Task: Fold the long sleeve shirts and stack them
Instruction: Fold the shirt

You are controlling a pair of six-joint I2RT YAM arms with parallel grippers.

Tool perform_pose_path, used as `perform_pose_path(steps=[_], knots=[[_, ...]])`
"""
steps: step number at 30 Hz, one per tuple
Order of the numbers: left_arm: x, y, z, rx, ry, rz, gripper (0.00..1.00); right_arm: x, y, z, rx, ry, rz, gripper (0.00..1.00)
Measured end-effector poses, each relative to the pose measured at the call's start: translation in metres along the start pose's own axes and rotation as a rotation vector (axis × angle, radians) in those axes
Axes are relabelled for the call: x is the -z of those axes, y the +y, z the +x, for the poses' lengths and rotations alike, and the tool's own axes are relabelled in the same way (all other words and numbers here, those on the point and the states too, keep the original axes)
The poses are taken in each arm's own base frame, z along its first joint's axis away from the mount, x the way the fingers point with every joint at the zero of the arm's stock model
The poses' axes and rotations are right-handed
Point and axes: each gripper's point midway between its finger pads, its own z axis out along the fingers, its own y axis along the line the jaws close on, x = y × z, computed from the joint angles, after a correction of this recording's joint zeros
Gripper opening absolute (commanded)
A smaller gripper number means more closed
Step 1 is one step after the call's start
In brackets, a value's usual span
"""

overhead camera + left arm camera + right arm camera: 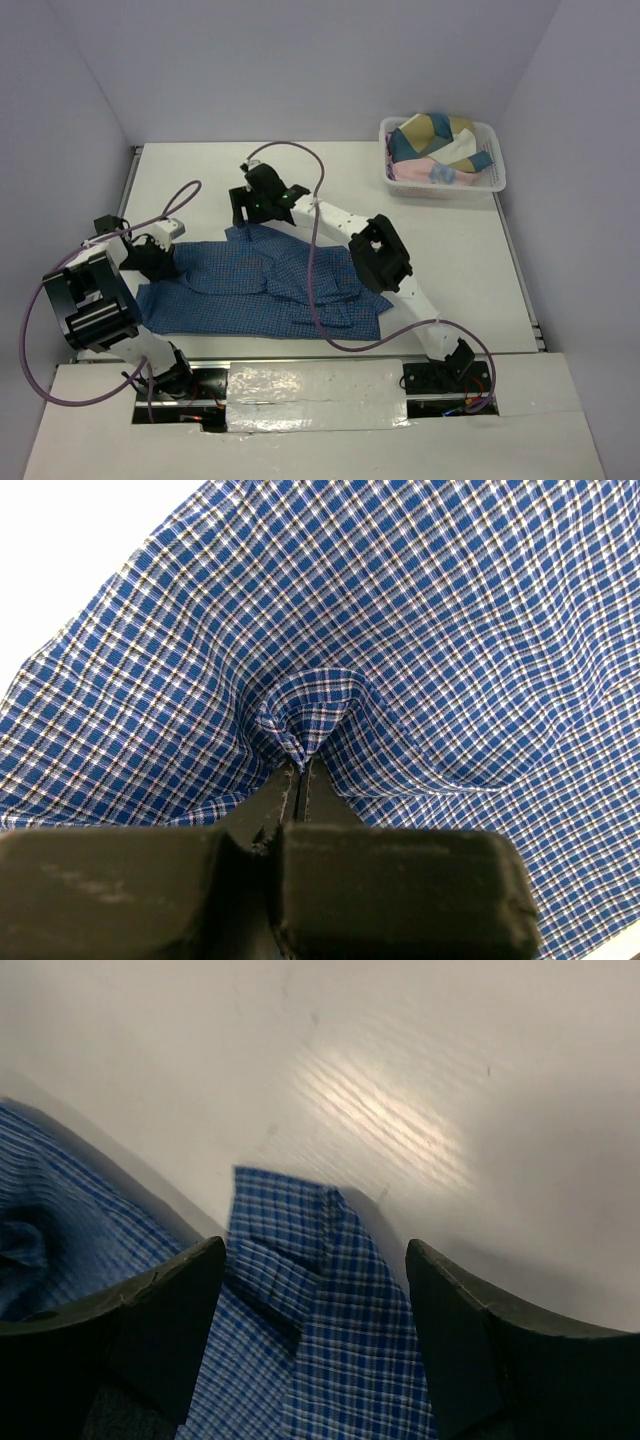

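One of the long sleeve shirts (270,290), a blue fine-checked one, lies spread flat near the table's front edge. My left gripper (160,258) is at the shirt's left part. Its jaws are shut on a small pinch of the checked cloth (305,715), which puckers up at the fingertips (299,767). My right gripper (243,224) hangs over the shirt's far edge, open. A cuffed sleeve end (295,1245) lies on the white table between its two wide-apart fingers (170,1300), and neither finger clamps it.
A white basket (500,175) at the back right holds several bundled cloths in blue, tan and pink. Purple cables loop from both arms over the shirt. The enclosure's walls rise at the left, back and right.
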Motion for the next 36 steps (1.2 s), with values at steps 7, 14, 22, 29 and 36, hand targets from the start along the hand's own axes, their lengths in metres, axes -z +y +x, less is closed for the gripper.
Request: perform_pose_path(steps=[7,14,22,29,36], knots=[[0.001,0.003,-0.004,0.010,-0.012,-0.001,0.00,-0.010,-0.018,0.034,-0.006,0.086,0.087,0.56],[0.001,0.003,-0.004,0.012,-0.012,-0.002,0.00,-0.008,-0.032,0.038,-0.009,0.091,0.161,0.03],[0.005,0.005,-0.008,0.014,-0.017,-0.003,0.00,-0.002,-0.048,0.032,0.004,0.057,0.242,0.00],[0.013,0.016,-0.031,-0.008,-0.068,-0.020,0.00,0.076,-0.070,-0.023,0.025,-0.105,0.369,0.00],[0.013,0.015,-0.038,0.028,-0.092,-0.013,0.00,0.222,-0.045,-0.098,0.082,-0.457,0.407,0.01]])
